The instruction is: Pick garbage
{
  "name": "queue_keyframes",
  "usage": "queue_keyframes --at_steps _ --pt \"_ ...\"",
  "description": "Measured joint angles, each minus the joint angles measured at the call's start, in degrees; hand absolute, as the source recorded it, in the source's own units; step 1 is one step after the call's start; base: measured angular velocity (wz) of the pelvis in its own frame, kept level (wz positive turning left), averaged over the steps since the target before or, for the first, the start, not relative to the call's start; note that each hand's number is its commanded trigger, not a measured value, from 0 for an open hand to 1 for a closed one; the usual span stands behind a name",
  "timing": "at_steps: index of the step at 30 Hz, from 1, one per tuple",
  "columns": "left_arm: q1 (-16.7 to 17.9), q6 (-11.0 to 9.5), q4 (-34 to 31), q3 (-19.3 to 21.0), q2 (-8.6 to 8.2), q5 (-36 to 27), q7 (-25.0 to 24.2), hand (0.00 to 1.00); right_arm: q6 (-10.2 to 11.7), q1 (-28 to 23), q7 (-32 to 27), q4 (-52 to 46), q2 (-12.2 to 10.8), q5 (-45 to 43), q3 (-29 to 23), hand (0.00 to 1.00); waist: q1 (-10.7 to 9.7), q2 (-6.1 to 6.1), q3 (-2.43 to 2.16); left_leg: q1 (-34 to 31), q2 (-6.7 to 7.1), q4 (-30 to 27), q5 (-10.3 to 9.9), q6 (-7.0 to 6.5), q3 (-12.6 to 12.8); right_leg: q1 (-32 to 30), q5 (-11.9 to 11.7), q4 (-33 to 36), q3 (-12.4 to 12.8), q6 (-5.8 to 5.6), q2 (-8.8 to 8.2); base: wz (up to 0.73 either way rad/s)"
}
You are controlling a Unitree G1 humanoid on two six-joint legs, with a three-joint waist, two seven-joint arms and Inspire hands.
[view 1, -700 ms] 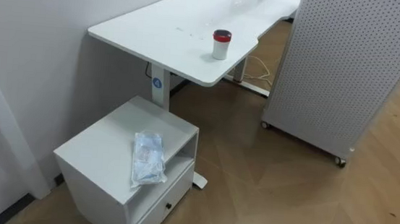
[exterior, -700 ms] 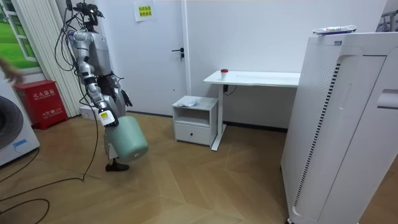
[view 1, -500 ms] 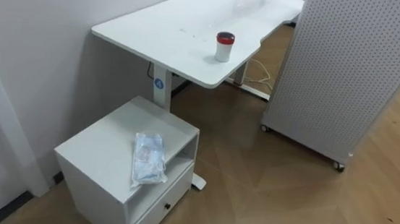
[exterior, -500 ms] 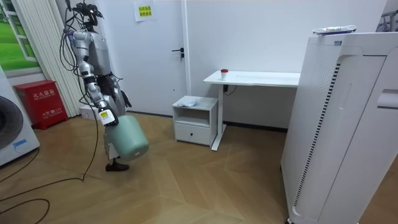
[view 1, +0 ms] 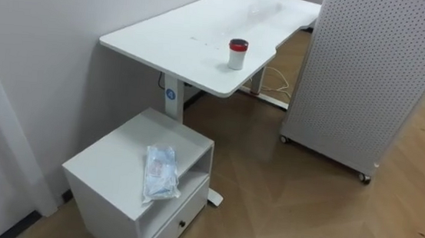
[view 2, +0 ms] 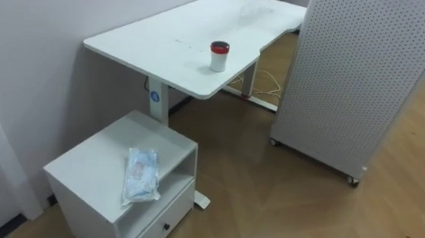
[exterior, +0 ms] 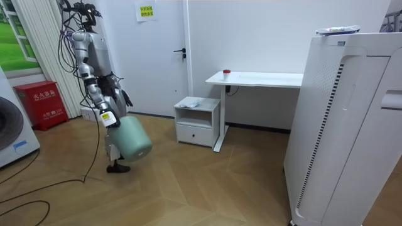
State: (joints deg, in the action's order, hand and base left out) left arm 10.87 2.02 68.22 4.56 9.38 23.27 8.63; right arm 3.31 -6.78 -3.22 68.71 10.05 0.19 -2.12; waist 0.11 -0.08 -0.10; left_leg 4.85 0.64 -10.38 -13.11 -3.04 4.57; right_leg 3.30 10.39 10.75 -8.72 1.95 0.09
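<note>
A crumpled clear plastic packet (view 1: 160, 172) with blue print lies on top of a low white cabinet (view 1: 107, 173), near its front edge above the open shelf. A small white cup with a red lid (view 1: 237, 53) stands near the edge of the white desk (view 1: 197, 25) behind it. In the room view I stand a few steps from the cabinet (exterior: 198, 119), by the door. A pale green bin (exterior: 132, 138) hangs from my right hand (exterior: 105, 117) at my side. My left hand (exterior: 125, 98) shows dark at my waist.
A tall white perforated panel on castors (view 1: 371, 71) stands right of the desk, with wood floor (view 1: 305, 212) in front. The room view has a red box (exterior: 44, 103) and a washing machine (exterior: 12, 132) on its left, a big white appliance (exterior: 352, 125) on its right.
The eye view has shifted a little, so the head camera moved. The bin has swung slightly towards the room view's right. Packet and cup lie as before.
</note>
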Motion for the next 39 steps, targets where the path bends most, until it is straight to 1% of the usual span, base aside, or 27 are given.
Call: queue_keyframes --at_steps 3,7,11,13,15,16,18,19,20,21,22,23,24,25,26,27,28,29,30,31,33,34,35,36,37,38,39 --pt "0.2 -0.1 0.7 0.4 0.0 0.0 0.3 0.0 0.6 -0.7 -0.4 0.2 0.0 0.0 -1.6 1.0 0.0 -0.04 0.21 -0.1 0.0 0.0 0.0 0.0 0.0 -0.1 0.0 0.0 -0.1 0.01 -0.01 0.0" --pt "0.6 0.0 1.2 0.6 -0.02 0.0 0.7 0.0 0.8 -1.4 -1.1 0.4 0.0 0.0 -1.7 1.0 0.0 -0.12 0.31 -0.1 -0.02 0.2 0.0 0.0 0.0 -0.3 0.2 0.1 0.2 0.04 0.08 0.0" --pt "0.9 0.1 1.1 2.5 -0.27 -0.1 0.7 0.0 0.8 -1.3 -1.9 0.7 -0.2 0.1 -1.5 1.0 0.3 -0.28 0.32 -0.3 -0.21 -0.3 -0.2 0.2 0.2 -0.4 0.4 0.3 0.2 0.19 0.29 0.0" --pt "0.8 0.1 1.1 3.3 -0.27 -0.1 0.7 0.0 0.6 -1.0 -1.8 1.2 -0.2 0.3 -1.6 1.0 0.3 -0.47 0.46 -0.3 -0.33 -1.3 -0.8 0.41 0.4 -0.5 1.2 1.5 0.1 0.36 0.54 0.0" --pt "0.9 0.2 0.9 3.6 -0.25 -0.1 0.7 0.0 0.3 -1.0 -1.7 1.2 -0.3 0.4 -1.5 1.0 0.4 -0.49 0.38 -1.3 -1.27 -5.8 -3.2 1.01 1.2 -1.3 3.0 3.4 0.1 0.95 0.96 -0.08" --pt "0.9 0.3 0.9 3.7 -0.19 -0.1 0.7 0.0 0.3 -0.8 -1.7 1.2 -0.3 0.4 -1.5 1.0 0.4 -0.46 0.39 -1.7 -1.48 -7.3 -3.6 1.4 1.6 -1.5 3.6 4.3 0.1 1.14 0.95 -0.06" --pt "1.1 0.5 1.0 3.7 0.13 -0.1 0.7 0.0 0.3 -0.7 -1.5 1.5 -0.5 0.6 -1.5 1.0 0.1 -1.43 0.42 -5.2 -1.95 -16.2 -3.9 1.77 2.3 -1.4 5.0 6.1 0.4 1.72 0.74 0.02" --pt "1.2 0.5 1.0 3.7 0.15 -0.1 0.7 0.0 0.3 -0.7 -1.5 1.8 -0.5 0.7 -1.4 1.0 0.2 -1.97 0.64 -6.3 -2.25 -18.9 -3.9 1.77 2.5 -1.3 5.1 6.3 0.6 1.94 0.56 -0.05" --pt "1.3 0.5 1.0 3.5 0.12 -0.1 0.7 0.0 0.2 -0.5 -1.6 1.8 -0.3 1.4 -0.6 1.0 0.5 -1.97 0.79 -9.6 -3.02 -25.4 -3.7 2.04 3.0 -0.8 5.5 6.7 1.0 2.49 1.07 -0.03" --pt "1.5 0.4 1.0 3.4 -0.04 -0.1 0.7 0.0 0.1 -0.5 -1.7 1.8 0.0 2.0 0.5 1.0 0.4 -1.64 0.88 -12.6 -3.3 -28.5 -4.1 2.24 2.9 -0.3 6.1 7.2 1.4 3.05 1.42 0.04" --pt "1.5 0.4 0.9 3.3 -0.12 -0.1 0.7 0.0 -0.2 -0.5 -1.7 1.8 0.0 2.2 0.7 1.0 0.3 -1.62 0.88 -14.0 -2.87 -27.4 -4.4 1.8 2.9 -0.3 6.5 7.5 1.6 3.15 1.56 0.18" --pt "1.0 0.1 0.4 3.0 -0.2 -0.1 0.7 0.0 -0.9 -0.5 -1.8 1.9 0.2 2.6 0.8 1.0 0.5 -1.76 0.93 -17.9 -2.17 -25.0 -4.4 1.83 3.2 -0.9 7.8 8.7 1.8 3.51 1.56 0.0" --pt "1.4 -0.3 0.4 3.0 -0.19 -0.1 0.7 0.0 -1.5 -0.4 -1.8 1.8 0.4 2.5 0.7 1.0 1.2 -1.76 0.96 -21.7 -1.55 -21.7 -3.5 2.42 3.6 -1.4 8.8 10.0 2.3 3.82 1.38 -0.12" --pt "1.8 -0.3 0.4 3.0 -0.21 -0.1 0.7 0.0 -1.5 -0.3 -1.8 1.8 0.6 2.5 0.7 1.0 1.4 -1.75 0.95 -23.1 -1.51 -19.4 -2.4 2.76 3.7 -1.3 9.1 10.1 2.1 3.89 1.29 -0.42" --pt "3.0 -0.3 0.5 3.1 -0.18 -0.1 0.9 0.0 -1.5 -0.5 -1.7 1.7 0.7 2.2 0.9 1.0 1.8 -1.77 0.84 -24.9 -1.6 -15.7 2.6 2.5 4.1 -0.6 9.8 10.2 2.5 3.37 1.08 -0.35" --pt "3.8 -0.3 0.5 3.1 -0.33 -0.3 0.9 0.0 -1.5 -1.3 -1.6 1.2 0.9 1.8 1.0 1.0 1.8 -1.7 0.82 -25.1 -1.74 -13.2 6.8 2.04 4.3 0.7 10.7 10.1 2.4 2.72 0.82 -0.25" --pt "3.9 -0.4 0.5 3.0 -0.47 -0.5 0.9 0.0 -1.6 -1.8 -1.6 0.9 1.0 1.8 1.0 1.0 1.7 -1.68 0.57 -24.8 -1.64 -13.0 8.1 1.46 4.4 0.9 11.1 10.1 2.4 2.38 0.76 0.0" --pt "3.6 -0.9 0.5 2.8 -0.74 -0.6 0.9 0.0 -1.6 -2.4 -1.6 0.1 1.0 1.8 0.9 1.0 1.4 -1.45 0.22 -24.6 -1.18 -13.2 8.8 0.54 4.8 1.3 11.8 9.9 2.0 1.74 0.26 0.0" --pt "3.4 -1.6 0.5 2.3 -0.93 -0.8 0.9 0.0 -1.6 -2.3 -1.7 0.1 1.0 1.6 0.9 1.0 1.6 -2.02 0.25 -24.4 -0.77 -13.6 9.8 -1.76 5.1 1.8 12.2 9.5 1.5 1.29 -0.2 -0.05" --pt "3.4 -1.9 0.5 2.2 -0.9 -0.9 0.8 0.0 -1.6 -2.2 -1.7 0.1 1.0 1.5 0.9 1.0 1.7 -2.21 0.28 -24.3 -0.69 -14.1 9.3 -1.79 5.6 2.2 12.4 9.2 1.2 1.1 -0.62 -0.15" --pt "2.3 -3.7 0.4 2.2 -0.79 -1.4 0.8 0.0 -1.5 -1.8 -1.7 -0.2 1.0 0.6 0.8 1.0 1.7 -2.7 0.58 -24.2 -0.56 -16.8 7.0 -2.18 7.0 3.7 12.8 8.0 1.4 0.62 -1.61 -0.14" --pt "2.1 -4.2 0.4 2.1 -0.73 -1.6 0.8 0.0 -1.5 -1.6 -1.7 -0.3 1.0 0.3 0.8 1.0 1.7 -2.75 0.61 -24.3 -0.6 -17.5 6.3 -2.17 7.4 4.0 13.1 7.9 1.6 0.56 -1.82 -0.19" --pt "2.0 -4.8 0.3 2.0 -0.66 -2.8 0.8 0.0 -1.5 -1.3 -1.6 -0.8 1.0 0.1 0.9 1.0 1.7 -3.09 0.67 -24.3 -0.54 -18.4 4.6 -2.21 8.6 4.5 13.9 8.0 2.3 0.43 -2.41 -0.18" --pt "1.1 -4.9 0.4 2.0 -0.71 -3.8 0.8 0.0 -1.6 -1.4 -1.6 -1.4 1.1 0.2 0.9 1.0 1.7 -3.36 0.38 -24.1 -0.17 -19.3 3.0 -2.27 9.3 4.9 14.8 8.5 2.4 -0.06 -3.15 -0.16" --pt "0.7 -4.9 0.4 2.0 -0.7 -3.9 0.7 0.0 -1.8 -1.4 -1.7 -1.7 1.2 0.1 0.9 1.0 1.9 -3.49 0.28 -24.0 0.2 -19.5 2.3 -2.44 9.4 4.7 15.4 9.6 2.4 -0.34 -3.78 -0.09" --pt "0.4 -5.1 0.5 2.0 -0.6 -4.0 0.7 0.0 -2.0 -1.1 -2.0 -2.1 1.4 0.0 0.9 1.0 2.0 -3.79 0.34 -23.2 1.14 -19.5 1.2 -2.78 9.8 3.8 16.3 13.1 2.0 -1.49 -5.2 -0.06" --pt "-0.1 -5.7 0.5 1.9 -0.49 -4.7 0.9 0.0 -1.9 -0.8 -2.5 -2.3 1.6 0.1 1.0 1.0 2.0 -3.71 0.32 -22.1 1.45 -19.5 0.4 -3.05 10.5 2.1 16.3 18.7 1.7 -1.7 -6.32 -0.08"
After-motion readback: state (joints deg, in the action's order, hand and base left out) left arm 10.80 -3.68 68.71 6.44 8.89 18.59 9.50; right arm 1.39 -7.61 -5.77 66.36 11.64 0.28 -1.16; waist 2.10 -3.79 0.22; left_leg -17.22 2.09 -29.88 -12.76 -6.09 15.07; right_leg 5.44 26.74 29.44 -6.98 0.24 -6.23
